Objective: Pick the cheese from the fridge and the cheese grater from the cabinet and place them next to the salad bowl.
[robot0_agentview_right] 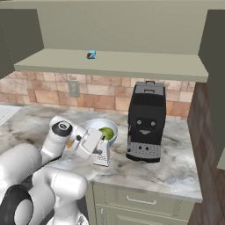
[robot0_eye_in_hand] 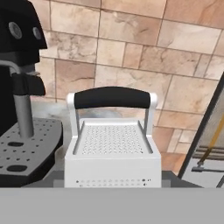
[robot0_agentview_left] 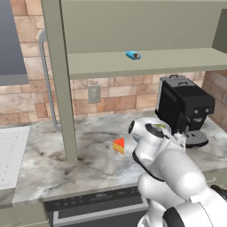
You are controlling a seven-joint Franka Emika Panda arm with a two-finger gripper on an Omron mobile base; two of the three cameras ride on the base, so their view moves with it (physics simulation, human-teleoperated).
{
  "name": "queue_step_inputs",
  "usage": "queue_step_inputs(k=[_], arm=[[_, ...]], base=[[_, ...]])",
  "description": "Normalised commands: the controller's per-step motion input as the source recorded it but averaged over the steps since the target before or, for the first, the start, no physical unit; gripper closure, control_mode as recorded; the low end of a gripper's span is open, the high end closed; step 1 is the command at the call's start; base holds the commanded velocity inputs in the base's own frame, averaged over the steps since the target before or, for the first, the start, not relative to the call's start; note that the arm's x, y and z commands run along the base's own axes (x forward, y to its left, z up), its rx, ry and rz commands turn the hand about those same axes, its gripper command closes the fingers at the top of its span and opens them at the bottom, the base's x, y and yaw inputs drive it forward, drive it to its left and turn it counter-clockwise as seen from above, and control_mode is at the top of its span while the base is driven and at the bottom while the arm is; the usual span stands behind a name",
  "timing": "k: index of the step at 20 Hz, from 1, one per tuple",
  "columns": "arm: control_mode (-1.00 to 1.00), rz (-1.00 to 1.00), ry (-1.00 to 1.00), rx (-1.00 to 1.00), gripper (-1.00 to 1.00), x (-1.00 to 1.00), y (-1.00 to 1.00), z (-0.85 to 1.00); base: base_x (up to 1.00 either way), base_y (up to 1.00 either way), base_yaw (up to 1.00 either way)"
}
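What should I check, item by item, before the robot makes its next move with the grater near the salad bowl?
1. Cheese already on the counter: ok.
2. Cheese grater out of the cabinet and down at the counter beside the salad bowl: ok.
3. Grater upright, dark handle on top: ok.
4. Grater's base fully resting on the counter: cannot tell.
5. Gripper at the grater; jaws open or gripping: cannot tell.
6. Grater apart from the coffee machine: ok.

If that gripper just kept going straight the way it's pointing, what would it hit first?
Most likely the cheese grater, which stands upright dead ahead in the hand view. Past it is the brick wall. How near the grater is cannot be told.
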Motion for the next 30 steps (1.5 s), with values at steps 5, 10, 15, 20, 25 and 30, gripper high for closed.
queue_step_inputs(k=[5,10,15,20,25,30], arm=[[-1.00,-0.01,0.00,-0.01,1.00,0.18,-0.04,-0.25],[-1.00,0.00,0.00,0.00,1.00,0.13,-0.06,-0.17],[-1.00,0.00,-0.03,0.00,1.00,0.09,-0.02,-0.08],[-1.00,-0.01,-0.05,0.00,1.00,0.02,-0.02,-0.11],[-1.00,-0.02,-0.05,0.00,1.00,0.00,-0.02,-0.20],[-1.00,-0.01,-0.03,0.00,1.00,0.00,-0.05,-0.19]], base=[[0.00,0.00,0.00],[0.00,0.00,0.00],[0.00,0.00,0.00],[0.00,0.00,0.00],[0.00,0.00,0.00],[0.00,0.00,0.00]])
